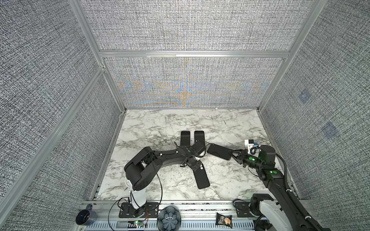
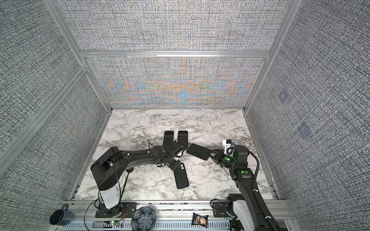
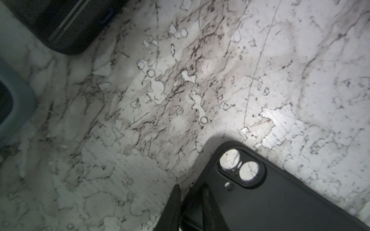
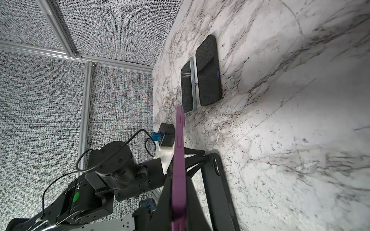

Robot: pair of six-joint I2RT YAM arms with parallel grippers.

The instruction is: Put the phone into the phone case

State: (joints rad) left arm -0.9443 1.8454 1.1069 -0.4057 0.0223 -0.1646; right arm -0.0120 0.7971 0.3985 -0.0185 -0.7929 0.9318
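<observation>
The phone (image 1: 219,152) sits at about 3 o'clock from the table's middle in both top views, dark face up. Its long axis runs from 10 o'clock to 4 o'clock. The right claw (image 1: 233,155) is pressed onto its 4 o'clock end and pinches it. In the right wrist view the phone (image 4: 179,160) shows edge-on as a purple strip, with a gap between it and the marble.

The phone case (image 1: 202,178) lies flat at about 5 o'clock from the middle. It is black, and its camera-hole end points toward 11 o'clock. In the left wrist view, marble shows through the two round holes of the phone case (image 3: 280,200). The left claw (image 3: 191,192) is closing on the side edge near that end, one finger (image 3: 174,206) outside the rim and the other over the case. The phone's free end is near the left arm's wrist but well apart from the case.

Toward 12 o'clock, two more phones (image 1: 185,138) (image 1: 199,137) lie side by side, close together. In the right wrist view one has a pale blue rim (image 4: 187,88) and the other is black (image 4: 208,72).

Everything rests on a white marble table (image 1: 160,124). Along the front rail at 6 o'clock stand a dark mug (image 1: 86,218), a dark ribbed bowl (image 1: 169,220) and a snack packet (image 1: 224,220).
</observation>
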